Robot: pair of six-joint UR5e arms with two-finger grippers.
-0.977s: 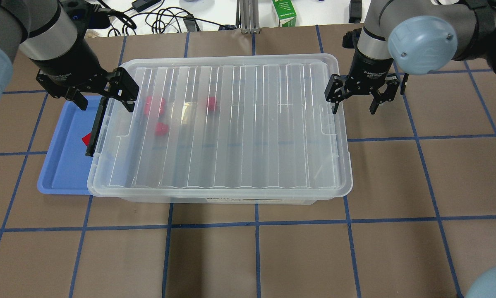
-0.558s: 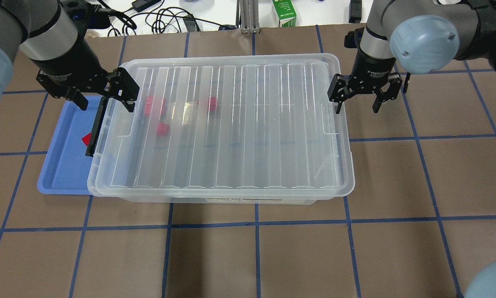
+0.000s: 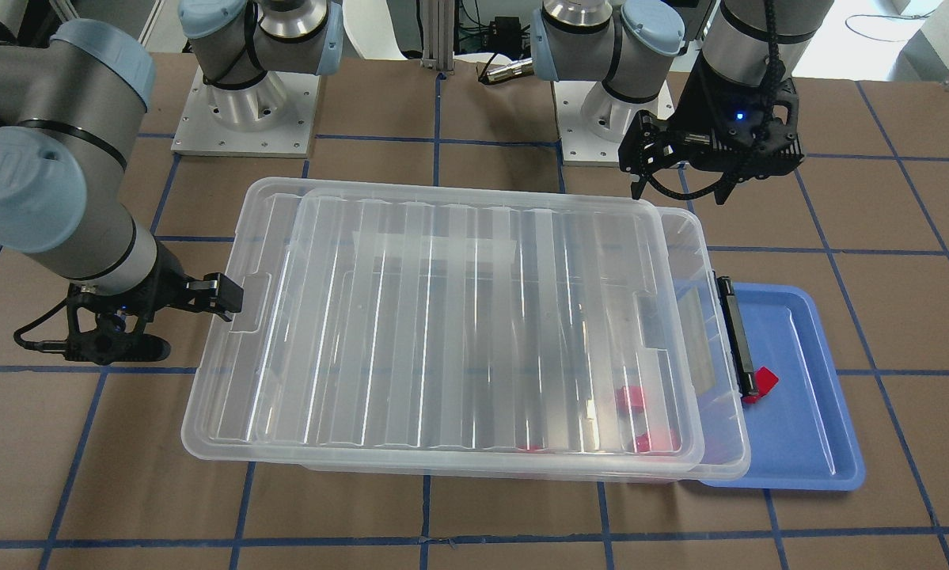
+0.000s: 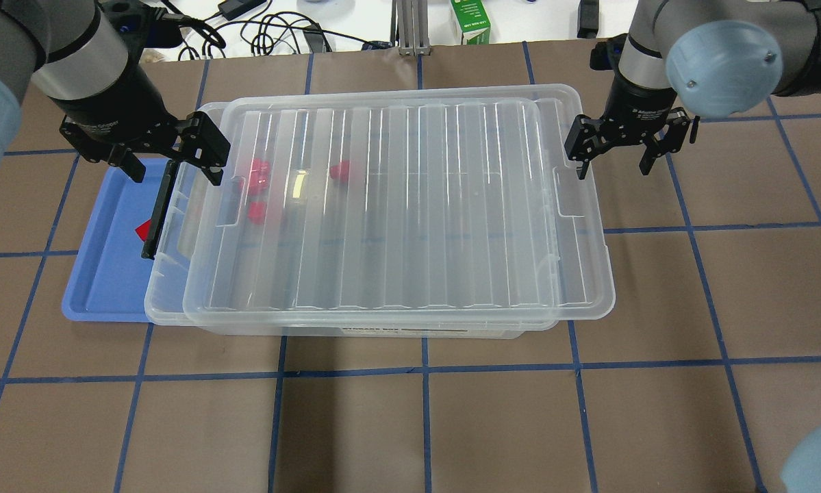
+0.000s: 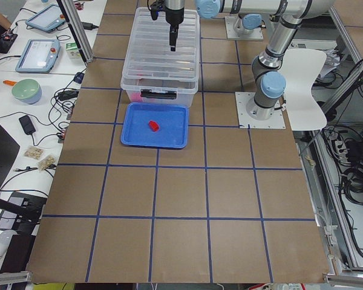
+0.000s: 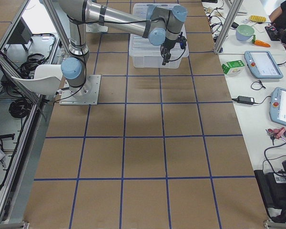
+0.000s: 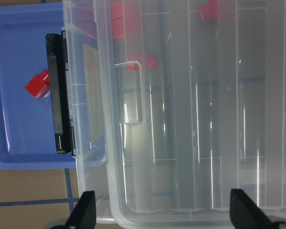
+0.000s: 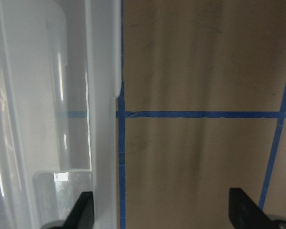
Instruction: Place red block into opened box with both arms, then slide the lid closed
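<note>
One red block [image 4: 141, 231] lies in the blue tray [image 4: 102, 281], half hidden by the box's black latch [image 4: 158, 209]. Three red pieces [image 4: 258, 171] sit inside the clear box [image 4: 169, 274], seen through the lid [image 4: 410, 205]. The lid lies on the box, shifted to the right, so the box's left end is uncovered and the lid overhangs on the right. My left gripper [image 4: 170, 161] hangs open above the box's left end, holding nothing. My right gripper [image 4: 612, 157] is open, with one finger [image 3: 222, 294] against the lid's right-end tab.
The tray is tucked under the box's latch end. A green carton [image 4: 470, 20] and cables [image 4: 266, 31] lie beyond the table's far edge. Brown table surface [image 4: 725, 294] with blue tape lines spreads right of the lid and in front of the box.
The lid has slid to the right along with my right gripper, uncovering the box's left end. The left arm has not moved.
</note>
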